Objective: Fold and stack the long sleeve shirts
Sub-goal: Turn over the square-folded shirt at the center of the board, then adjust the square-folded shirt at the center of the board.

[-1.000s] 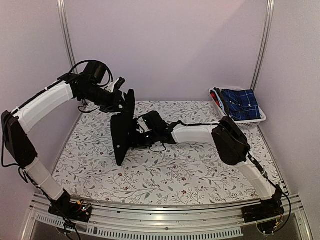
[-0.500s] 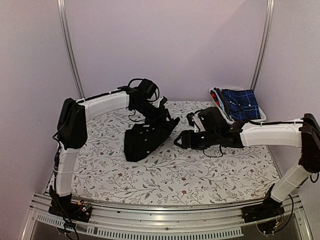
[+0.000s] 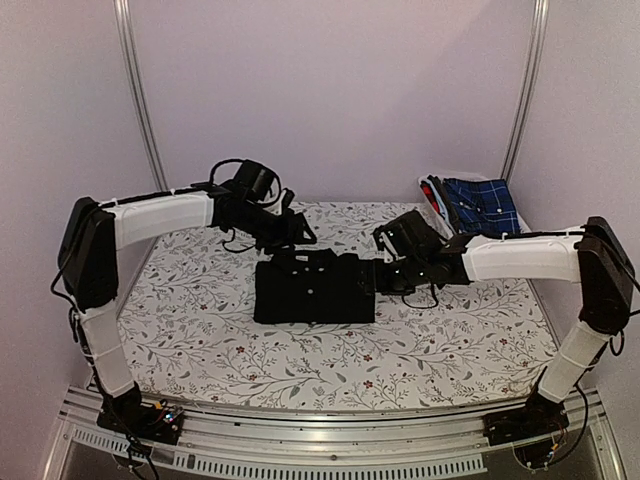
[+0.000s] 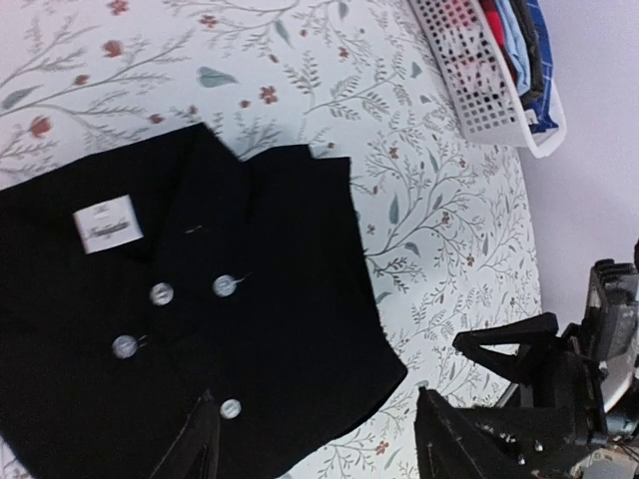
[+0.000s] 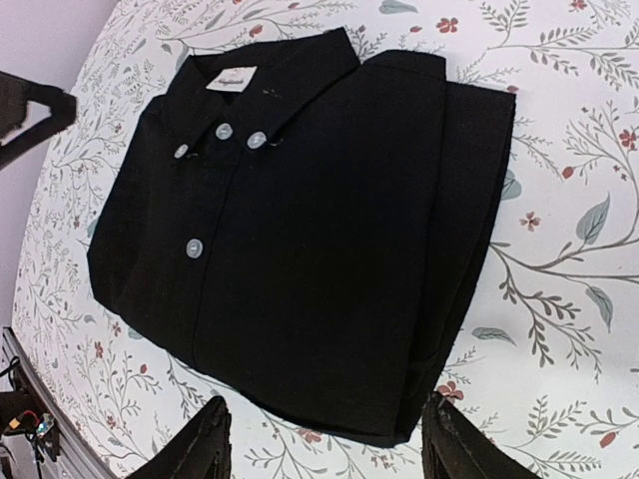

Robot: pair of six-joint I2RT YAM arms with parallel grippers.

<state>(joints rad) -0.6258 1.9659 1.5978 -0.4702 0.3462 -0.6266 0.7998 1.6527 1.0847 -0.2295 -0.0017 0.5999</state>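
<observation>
1. The tabletop [image 3: 200, 330] – covered in a pale cloth printed with leaves and small red flowers – spans the workspace.
2. The left arm [image 3: 160, 215] reaches in from the left and the right arm [image 3: 520, 257] from the right. Their ends come close over the middle, both near the garment.
3. The black shirt [image 3: 313, 290] lies flat in the middle of the tabletop, folded into a neat rectangle, collar and button placket facing up.
4. A white slotted basket [image 3: 505, 245] sits at the far right corner, well apart from the black shirt. It holds a folded blue plaid shirt [image 3: 482, 205] with other coloured cloth beside it.
5. The left fingers [image 3: 300, 237] hover near the shirt's collar, spread apart and grasping nothing.
6. The right fingers [image 3: 380, 277] sit just beside the shirt's right edge, likewise released – nothing lies between them.
7. A small white label [image 5: 233, 78] shows inside the collar.
8. Small pale buttons [image 5: 224, 131] dot the collar and placket.
</observation>
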